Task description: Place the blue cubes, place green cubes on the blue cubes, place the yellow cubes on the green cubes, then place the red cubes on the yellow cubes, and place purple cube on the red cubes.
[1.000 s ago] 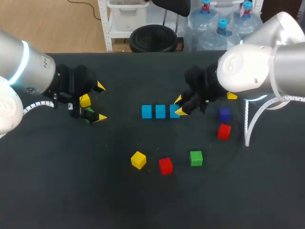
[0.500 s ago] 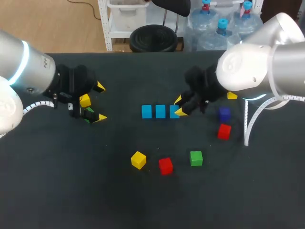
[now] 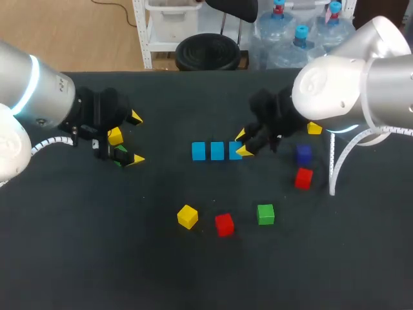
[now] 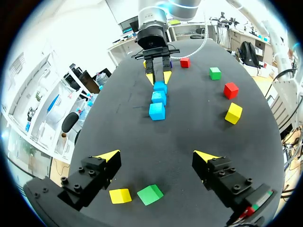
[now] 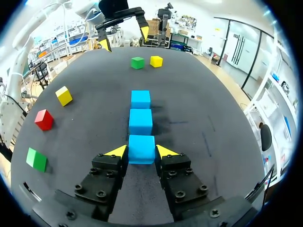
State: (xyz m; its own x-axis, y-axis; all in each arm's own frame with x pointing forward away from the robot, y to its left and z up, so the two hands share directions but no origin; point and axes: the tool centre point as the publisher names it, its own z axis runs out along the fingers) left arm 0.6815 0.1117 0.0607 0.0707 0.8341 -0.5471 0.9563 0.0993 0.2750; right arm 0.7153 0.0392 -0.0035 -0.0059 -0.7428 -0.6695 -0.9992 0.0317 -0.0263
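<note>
Both yellow tips of the right gripper (image 5: 142, 152) press against opposite sides of the near blue cube (image 5: 141, 142), so it is pinching that cube, which sits flat on the black table (image 3: 193, 278). The cube ends a straight row of three. Just ahead of the fingers lies the middle blue cube (image 5: 140, 121) and beyond it the far blue cube (image 5: 140, 99), with narrow gaps between them. In the head view the row runs across the middle of the table, and the right arm comes in from its own side to the end nearest it.

The left gripper (image 4: 156, 158) is spread wide with nothing between its fingers. It hangs over the left part of the table, well apart from the row. Under it lie a small yellow cube (image 4: 120, 195) and a green cube (image 4: 150, 194), just beside each other.

Nearer the front of the table, in a loose line, are a second yellow cube (image 3: 187, 216), a red cube (image 3: 224, 225) and a second green cube (image 3: 265, 214). Beside the right arm sits the purple cube (image 3: 303, 154) with another red cube (image 3: 303, 177) just in front of it, and a third yellow cube (image 3: 314, 129) peeks out from behind the arm
</note>
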